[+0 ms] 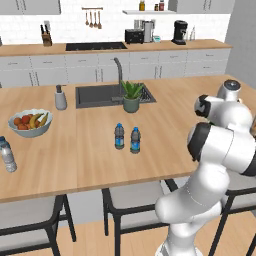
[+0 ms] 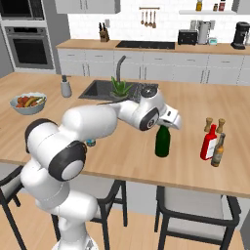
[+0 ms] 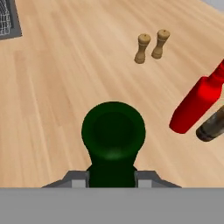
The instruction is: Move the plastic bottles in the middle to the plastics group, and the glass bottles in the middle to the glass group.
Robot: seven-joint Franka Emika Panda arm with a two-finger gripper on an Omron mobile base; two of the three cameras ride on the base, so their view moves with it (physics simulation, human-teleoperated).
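Pincer (image 3: 112, 177) clamping the neck of the green glass bottle (image 2: 162, 141) on the wooden surface (image 2: 122, 151).
The bottle is standing upright near the surface's front edge, the red bottle (image 2: 209, 142) and brown bottle (image 2: 218, 151) standing close by toward the right end, two wooden shakers (image 3: 151, 46) behind them; the two small plastic bottles (image 1: 127, 137) are standing mid-surface, and the clear water bottle (image 1: 7, 154) is standing near the left end.

Bare counter (image 2: 188, 141) lay between the green bottle (image 2: 162, 141) and the red bottle (image 2: 209, 142) with the brown bottle (image 2: 218, 151) just beside it. The two wooden shakers (image 3: 151, 45) stood farther back, apart from them. The counter's near edge in front stayed open.
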